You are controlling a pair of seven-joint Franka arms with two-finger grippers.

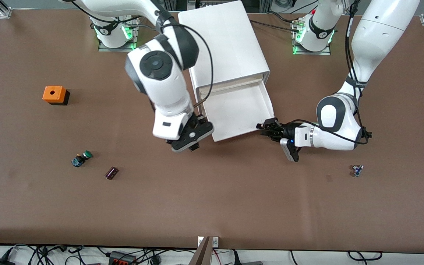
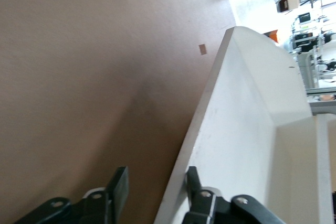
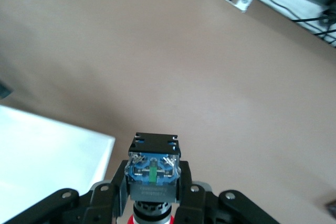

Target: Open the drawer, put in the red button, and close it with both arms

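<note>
The top drawer (image 1: 238,109) of the white cabinet (image 1: 226,44) is pulled out, and its inside shows nothing in it. My left gripper (image 1: 266,127) is at the drawer's front corner toward the left arm's end. In the left wrist view it (image 2: 156,176) is open, with one finger outside and one inside the drawer's front wall (image 2: 210,114). My right gripper (image 1: 191,138) is over the table by the drawer's other front corner. In the right wrist view it (image 3: 153,183) is shut on the red button (image 3: 153,174), blue-and-black body outward, red cap toward the palm.
A green-capped button (image 1: 82,158) and a small dark part (image 1: 111,173) lie toward the right arm's end. An orange block with a hole (image 1: 53,94) lies farther from the front camera than they do. A small blue part (image 1: 357,170) lies toward the left arm's end.
</note>
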